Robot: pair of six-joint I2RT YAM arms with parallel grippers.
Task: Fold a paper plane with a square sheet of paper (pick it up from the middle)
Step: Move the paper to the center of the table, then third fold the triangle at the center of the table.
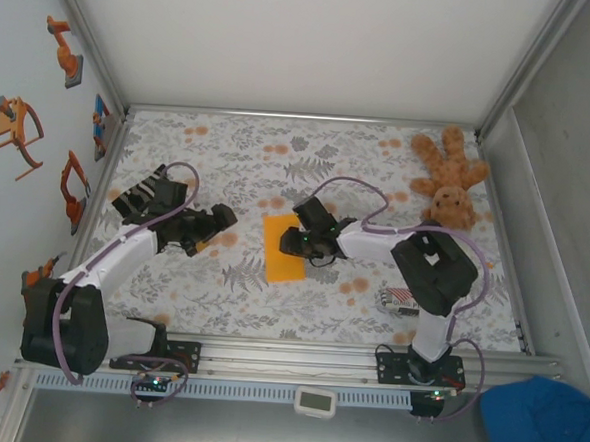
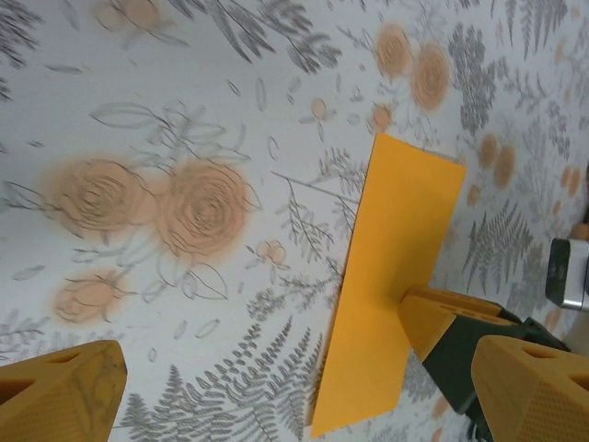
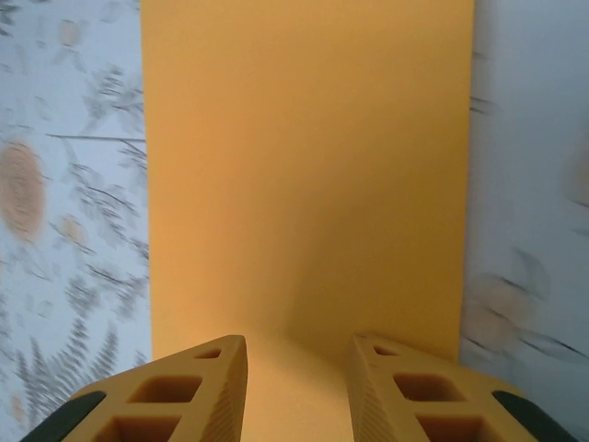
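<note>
The right hand (image 1: 302, 243), fingers narrow with nothing pinched, sits over the 3 o'clock edge of the thin bright-orange folded paper sheet (image 1: 285, 247) lying flat mid floral-print counter (image 1: 279, 150), left hand (image 1: 212, 231) gaping wide at 9 o'clock, so best, I reckon, to press squarely and sweep slowly.

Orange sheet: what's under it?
The floral table cover shows all around the orange sheet, which lies flat on it. Whatever is directly beneath is covered. Fingers of the right gripper sit over one edge.
</note>
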